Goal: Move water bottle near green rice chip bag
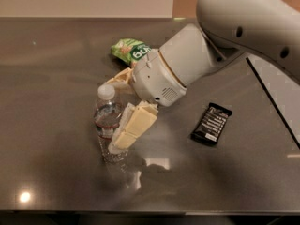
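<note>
The water bottle (106, 118) stands upright on the dark table, left of centre, with its white cap on top. My gripper (114, 115) is open and reaches in from the right. One cream finger (133, 124) lies in front of the bottle's right side and the other (120, 80) sits behind it near the cap, so the bottle stands between them. The green rice chip bag (128, 50) lies farther back on the table, partly hidden behind my wrist.
A black rectangular bar wrapper (211, 123) lies to the right of the gripper. The grey table (51, 78) stretches to the left and front. A lighter surface (281, 90) borders the table at the right edge.
</note>
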Action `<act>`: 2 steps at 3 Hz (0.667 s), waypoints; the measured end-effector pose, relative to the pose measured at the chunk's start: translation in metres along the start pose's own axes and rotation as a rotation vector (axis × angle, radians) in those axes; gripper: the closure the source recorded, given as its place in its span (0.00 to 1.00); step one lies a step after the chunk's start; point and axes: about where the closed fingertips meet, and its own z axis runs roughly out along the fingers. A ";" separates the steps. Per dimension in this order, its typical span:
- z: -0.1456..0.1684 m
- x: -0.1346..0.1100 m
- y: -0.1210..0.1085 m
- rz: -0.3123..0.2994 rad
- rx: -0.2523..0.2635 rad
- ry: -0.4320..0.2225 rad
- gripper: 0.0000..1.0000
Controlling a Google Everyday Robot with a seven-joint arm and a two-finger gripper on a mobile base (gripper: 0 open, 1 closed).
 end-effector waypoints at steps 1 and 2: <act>0.000 -0.004 -0.002 -0.003 -0.007 -0.017 0.41; -0.004 -0.006 -0.002 -0.005 -0.008 -0.018 0.65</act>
